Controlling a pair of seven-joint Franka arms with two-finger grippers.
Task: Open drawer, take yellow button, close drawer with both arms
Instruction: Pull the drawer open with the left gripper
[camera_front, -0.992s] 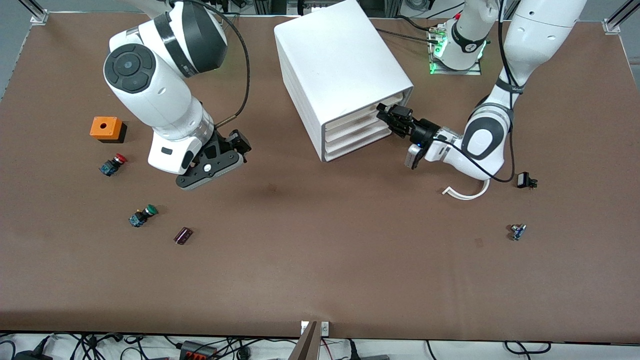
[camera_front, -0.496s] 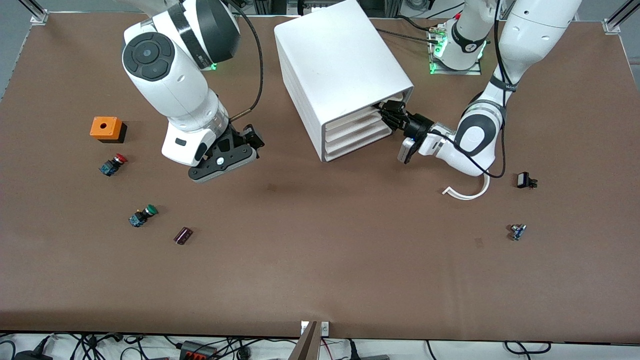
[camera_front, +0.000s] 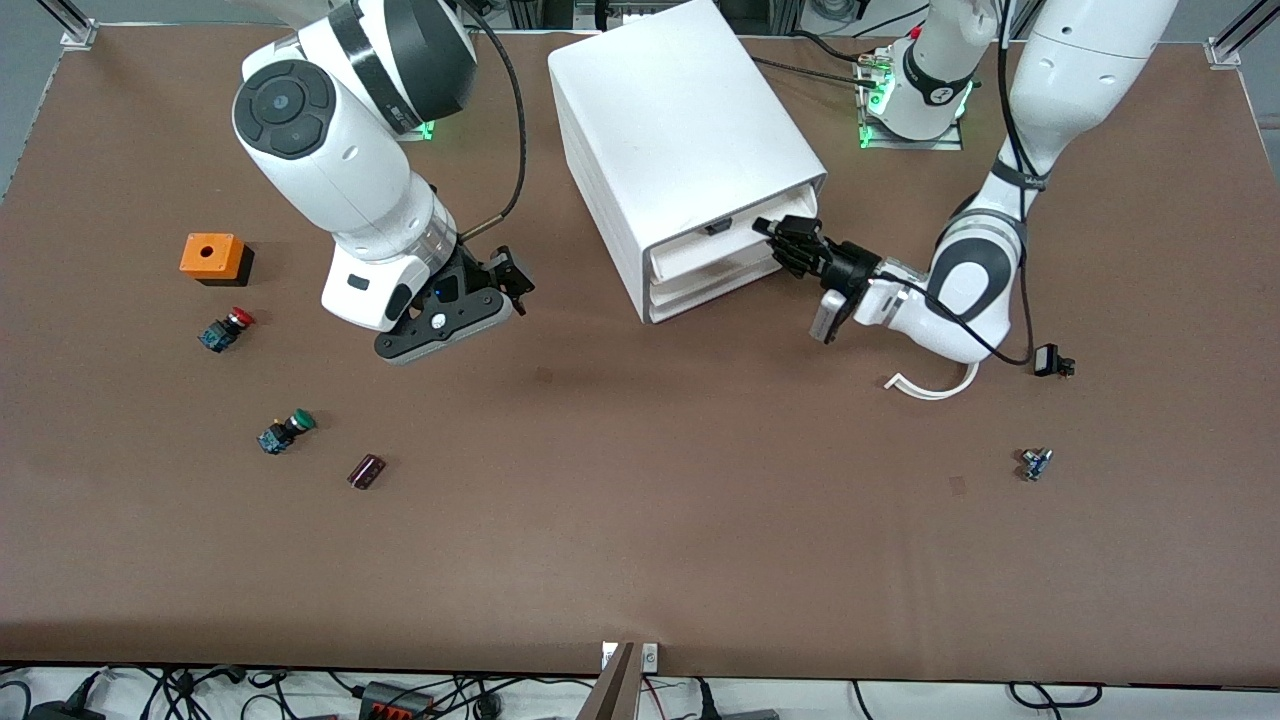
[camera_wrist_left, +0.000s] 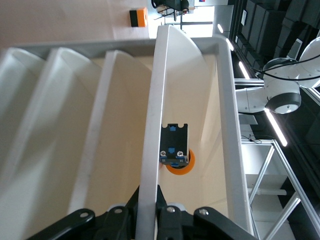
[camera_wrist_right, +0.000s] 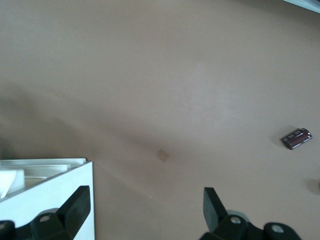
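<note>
Gripping the front lip of the shallow white plastic drawer (camera_front: 705, 250), the left gripper (camera_front: 790, 243) sits right of centre; the small orange-capped button (camera_wrist_left: 176, 152) lies inside (drawer partly out). The right gripper (camera_front: 480, 290), spread wide, hovers centre-left over the brown table (camera_front: 640, 520).

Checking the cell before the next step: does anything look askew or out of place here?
The top drawer sticks out of the cabinet past the other three, the left tool shut on its front edge. A button lies inside. The right tool hangs open over the table. Nothing else stands out.
</note>
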